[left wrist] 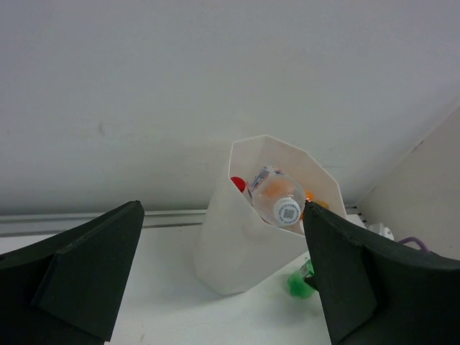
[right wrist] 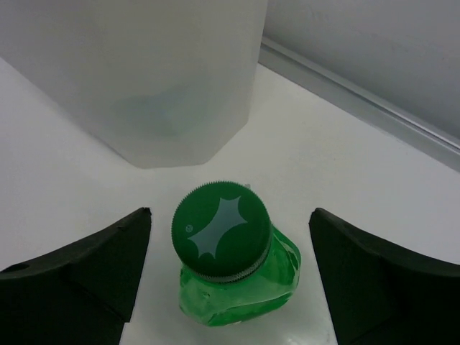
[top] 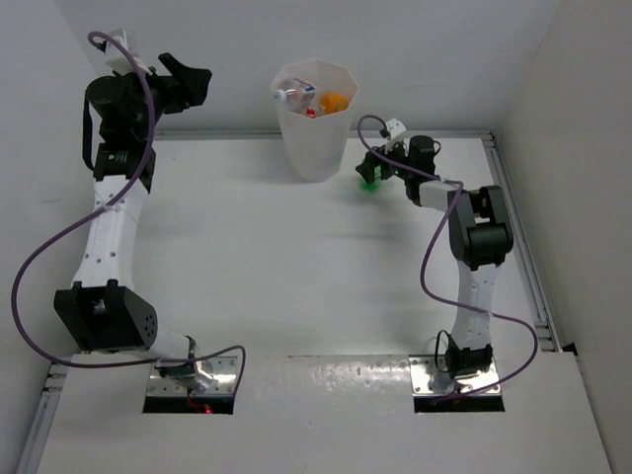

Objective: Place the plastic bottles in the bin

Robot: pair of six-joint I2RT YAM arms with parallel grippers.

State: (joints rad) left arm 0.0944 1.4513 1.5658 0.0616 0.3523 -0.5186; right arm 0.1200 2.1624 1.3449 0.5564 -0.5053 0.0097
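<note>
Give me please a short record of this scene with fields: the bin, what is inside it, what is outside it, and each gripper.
bin: white bin, standing at the far middle of the table
inside the bin: several bottles, among them a clear bottle with a white cap and an orange bottle
outside the bin: one green bottle, on the table just right of the bin, apart from it
right gripper: open, one finger on each side of the green bottle
left gripper: open, empty, raised at far left
</note>
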